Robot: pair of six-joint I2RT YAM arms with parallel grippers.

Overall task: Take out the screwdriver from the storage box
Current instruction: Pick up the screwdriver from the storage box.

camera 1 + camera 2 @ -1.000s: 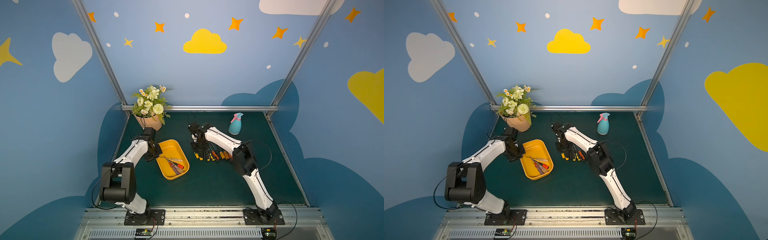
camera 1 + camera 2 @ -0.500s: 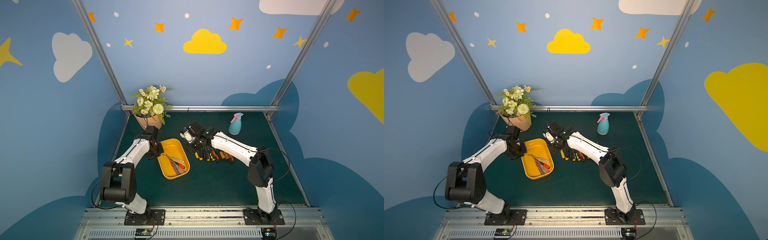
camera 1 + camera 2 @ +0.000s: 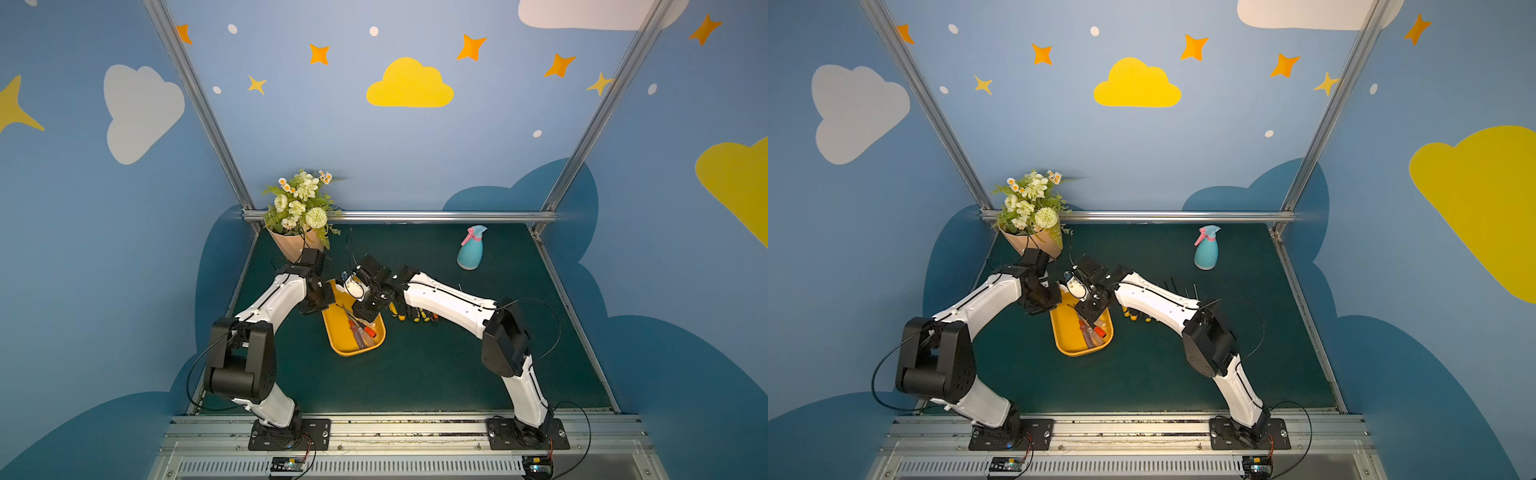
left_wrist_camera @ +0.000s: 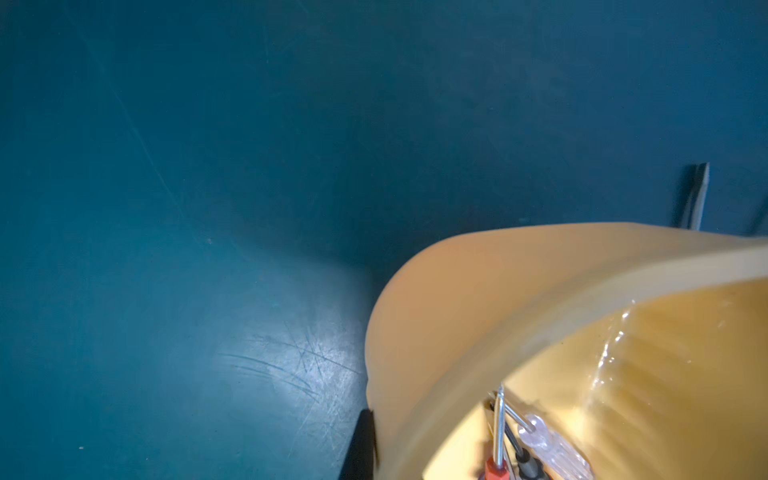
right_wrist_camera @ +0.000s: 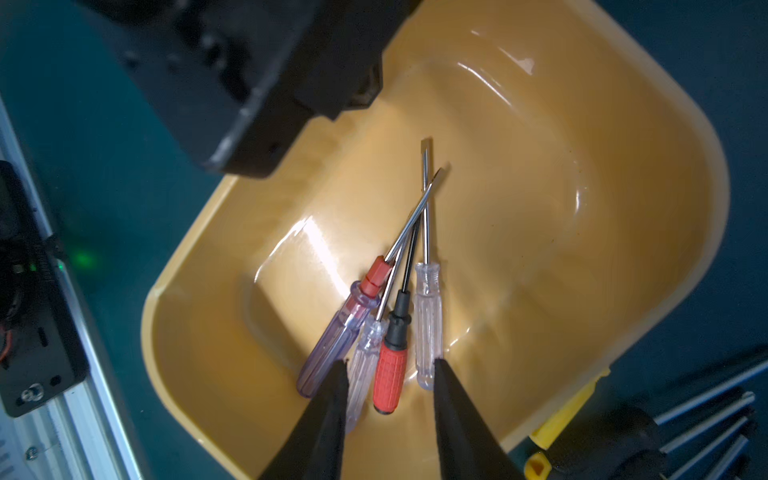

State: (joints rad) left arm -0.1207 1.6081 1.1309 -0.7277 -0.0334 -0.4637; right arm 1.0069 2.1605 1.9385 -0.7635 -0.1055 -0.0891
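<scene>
Right wrist view: the right gripper (image 5: 388,365) hangs, jaws apart, over four screwdrivers (image 5: 399,307) lying inside the storage box (image 5: 623,208). In a top view the left gripper (image 3: 324,300) is clamped on the box's eleven o'clock rim, and loose screwdrivers (image 3: 411,314) lie at its three o'clock.

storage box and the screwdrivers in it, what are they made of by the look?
Storage box: probably plastic, glossy yellow; moulded rounded corners, sharp highlights. Screwdriver shafts: metal, mostly polished, bright glints. Handles: likely plastic, three clear and see-through, one red, ribbed, matte.
</scene>
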